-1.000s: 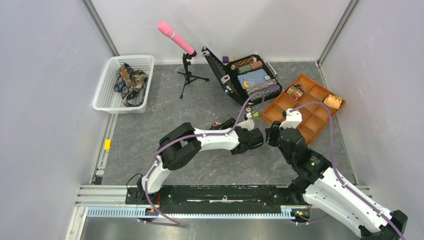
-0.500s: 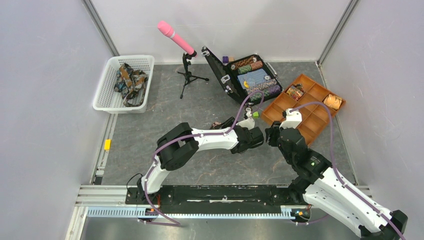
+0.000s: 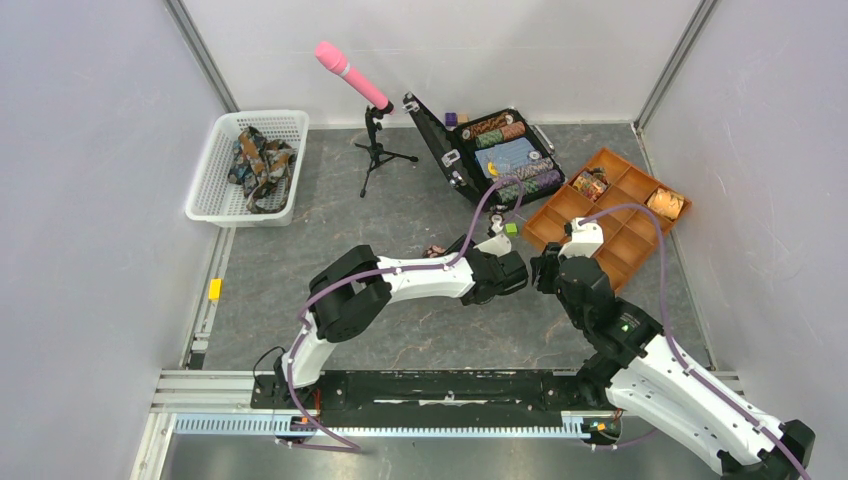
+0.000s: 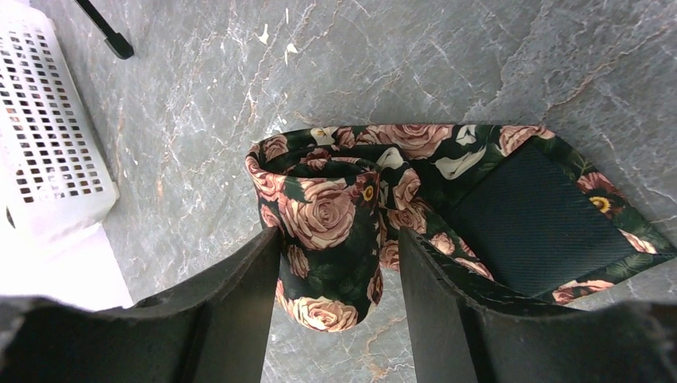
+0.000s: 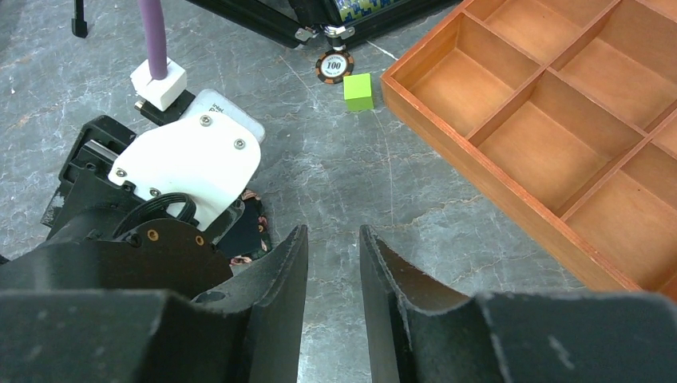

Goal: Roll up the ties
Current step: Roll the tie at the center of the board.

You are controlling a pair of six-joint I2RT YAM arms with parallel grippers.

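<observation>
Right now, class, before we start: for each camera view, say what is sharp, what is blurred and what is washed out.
Top external: even light, everything sharp, soft shadows beneath the arms. Left wrist: rose-print tie crisp, dark left gripper fingers soft-edged, white basket washed out. Right wrist: poker chip and green cube sharp, right gripper fingers blurred and dark.

The tie [image 4: 327,231] was dark green, printed with pink and peach roses, and its lining was plain dark green. The table [image 3: 420,200] was grey with pale marble veins. The basket [image 3: 215,170] was white, the tray [image 5: 511,199] orange-brown, the cube [image 5: 358,91] lime green and the microphone [image 3: 352,74] pink.
</observation>
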